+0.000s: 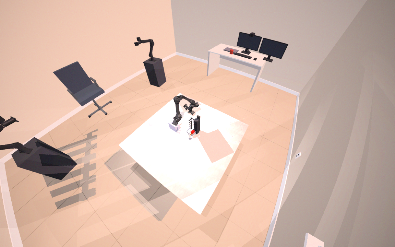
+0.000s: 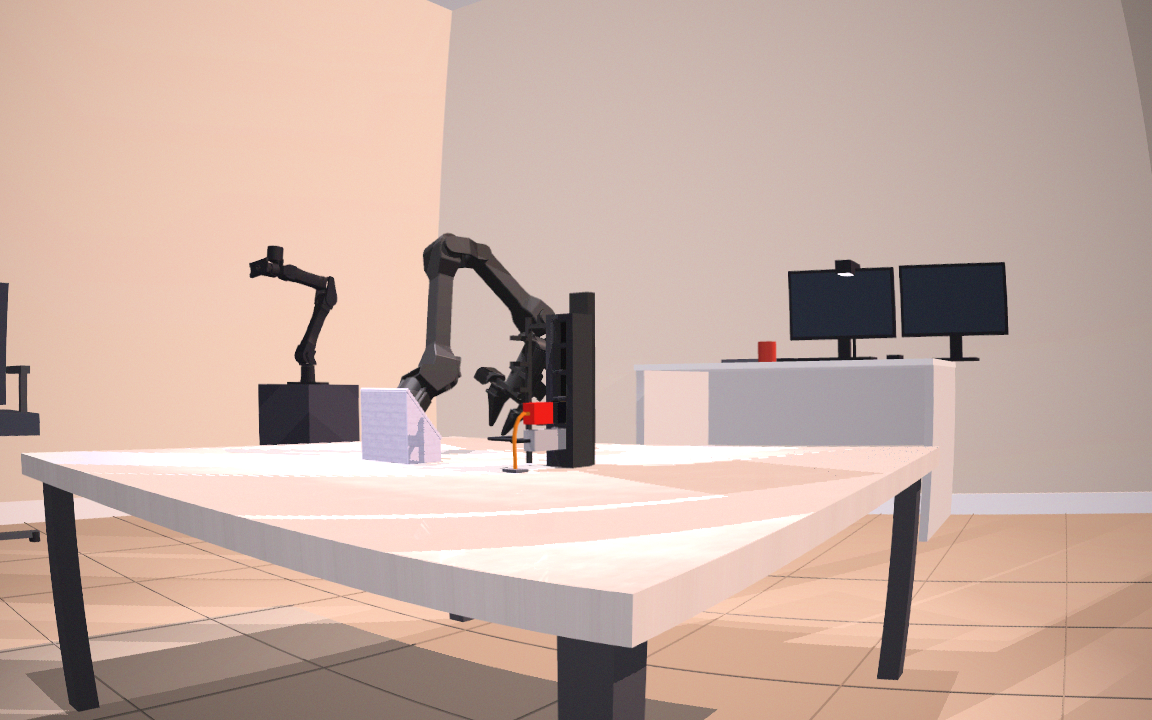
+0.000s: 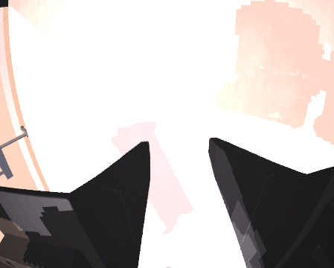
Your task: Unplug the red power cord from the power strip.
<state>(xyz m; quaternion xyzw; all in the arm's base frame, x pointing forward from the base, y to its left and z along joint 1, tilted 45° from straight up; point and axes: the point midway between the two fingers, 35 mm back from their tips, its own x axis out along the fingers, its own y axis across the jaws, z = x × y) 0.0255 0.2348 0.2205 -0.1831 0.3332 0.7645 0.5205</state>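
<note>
The black power strip (image 1: 198,125) (image 2: 582,385) stands upright on the table. The red plug (image 1: 192,132) (image 2: 538,412) sits against the strip's lower part, above a light grey plug (image 2: 546,438). An orange cord (image 2: 515,444) curves from the red plug down to a small disc on the table. My gripper (image 1: 188,109) (image 2: 500,430) (image 3: 178,147) is partly open, with nothing between its fingers. It is behind the strip in the exterior view, with fingers pointing down, apart from the plug and cord. The wrist view shows neither plug nor strip. The seated depth of the plug is hidden.
A thin black pronged rack (image 1: 191,122) (image 2: 529,358) stands beside the strip, on the socket side. A pale lilac block (image 1: 173,127) (image 2: 388,426) stands by my arm's base. All stand on the white table (image 1: 162,153) (image 2: 338,528). A desk, a chair and two other arms are farther off.
</note>
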